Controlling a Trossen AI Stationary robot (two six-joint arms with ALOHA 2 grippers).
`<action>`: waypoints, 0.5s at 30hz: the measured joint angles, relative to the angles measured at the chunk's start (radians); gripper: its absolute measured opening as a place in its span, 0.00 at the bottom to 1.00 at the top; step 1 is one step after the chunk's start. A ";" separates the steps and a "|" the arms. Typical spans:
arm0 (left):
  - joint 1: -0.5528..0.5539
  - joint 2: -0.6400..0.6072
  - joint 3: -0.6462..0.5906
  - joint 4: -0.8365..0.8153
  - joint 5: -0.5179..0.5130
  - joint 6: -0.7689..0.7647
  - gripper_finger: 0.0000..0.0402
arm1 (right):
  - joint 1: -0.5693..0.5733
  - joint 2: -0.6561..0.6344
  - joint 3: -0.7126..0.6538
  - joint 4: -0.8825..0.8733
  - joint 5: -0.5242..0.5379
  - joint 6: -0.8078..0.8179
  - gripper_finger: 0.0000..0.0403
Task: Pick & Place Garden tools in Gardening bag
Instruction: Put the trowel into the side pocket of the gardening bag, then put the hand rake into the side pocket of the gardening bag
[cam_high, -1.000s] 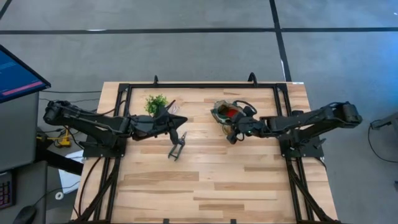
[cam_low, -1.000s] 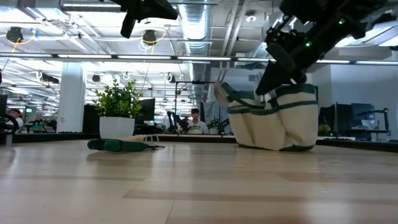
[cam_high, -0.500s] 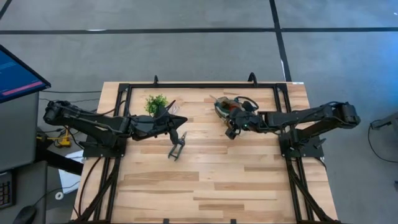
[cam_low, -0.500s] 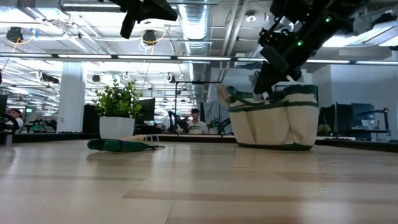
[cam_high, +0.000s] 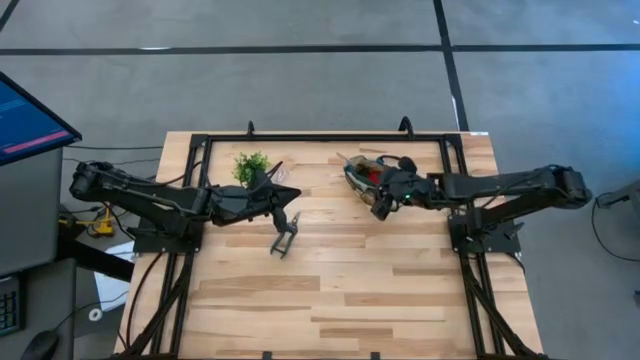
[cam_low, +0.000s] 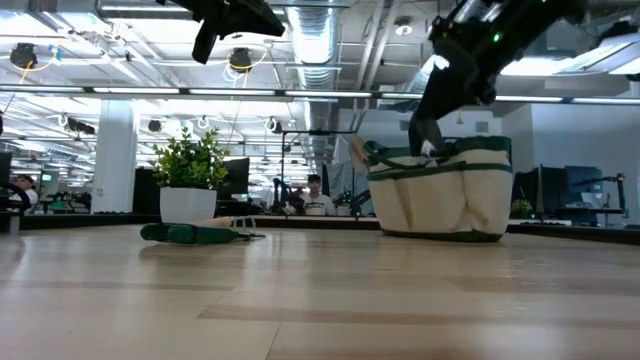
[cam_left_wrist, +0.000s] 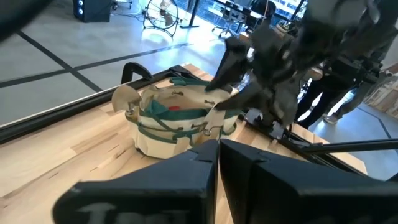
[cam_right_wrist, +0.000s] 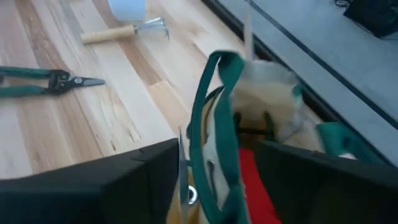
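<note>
The cream gardening bag (cam_high: 362, 172) with green trim stands upright on its base at the table's far side, a red piece (cam_right_wrist: 252, 180) inside it. My right gripper (cam_right_wrist: 214, 180) hovers open just above the bag's rim, one finger on either side of a green handle loop (cam_right_wrist: 208, 99). Green-handled pruning shears (cam_high: 285, 236) lie flat mid-table. A wooden-handled rake (cam_right_wrist: 124, 31) lies beside the potted plant (cam_high: 250, 165). My left gripper (cam_left_wrist: 217, 165) hangs shut above the shears, holding nothing.
The white-potted plant (cam_low: 190, 185) stands at the far left of the table. A black frame rail (cam_high: 325, 136) runs along the table's far edge, behind the bag. The wide near half of the wooden table (cam_high: 330, 300) is bare board.
My right gripper has opened, risen and drawn back a little toward the table's right edge. The bag, slumped under the gripper a second ago, has come back upright on its base.
</note>
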 joint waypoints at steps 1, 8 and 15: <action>0.000 0.000 0.000 -0.003 0.000 0.000 0.01 | -0.002 -0.015 0.012 -0.019 0.000 0.000 0.52; 0.000 0.000 0.000 -0.006 0.000 0.000 0.01 | -0.001 -0.152 0.091 -0.105 0.001 0.000 0.58; 0.000 0.000 0.000 -0.011 0.000 0.000 0.01 | 0.038 -0.289 0.132 -0.106 -0.002 0.030 0.50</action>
